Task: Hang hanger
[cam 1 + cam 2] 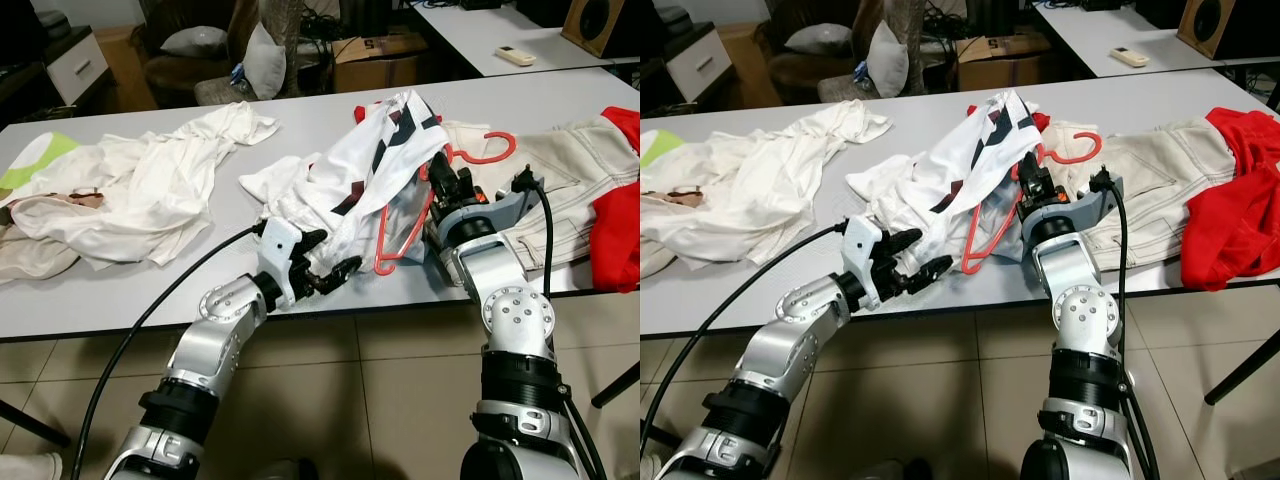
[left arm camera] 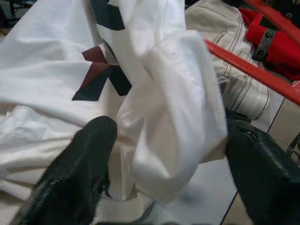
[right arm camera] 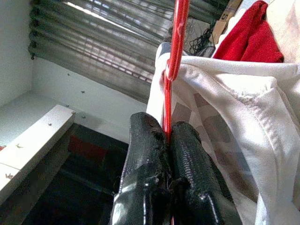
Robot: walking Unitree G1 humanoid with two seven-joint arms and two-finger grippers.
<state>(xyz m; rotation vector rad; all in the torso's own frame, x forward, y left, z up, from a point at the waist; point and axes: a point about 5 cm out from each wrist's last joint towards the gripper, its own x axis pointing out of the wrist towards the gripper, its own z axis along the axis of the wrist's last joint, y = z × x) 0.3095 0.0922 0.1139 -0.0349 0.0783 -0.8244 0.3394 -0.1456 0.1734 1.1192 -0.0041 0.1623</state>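
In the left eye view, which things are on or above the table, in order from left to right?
Pile of crumpled cream-white clothes → white shirt with a dark red and black print → thin red plastic hanger → beige trousers with seams → bright red cloth at the edge.

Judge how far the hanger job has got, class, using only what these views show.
Done: the right claw has shut on the red hanger. In hand: the left claw, open, straddles a fold of the white printed shirt draped over the hanger. Left: nothing hangs yet; the right claw still holds the hanger up off the table.
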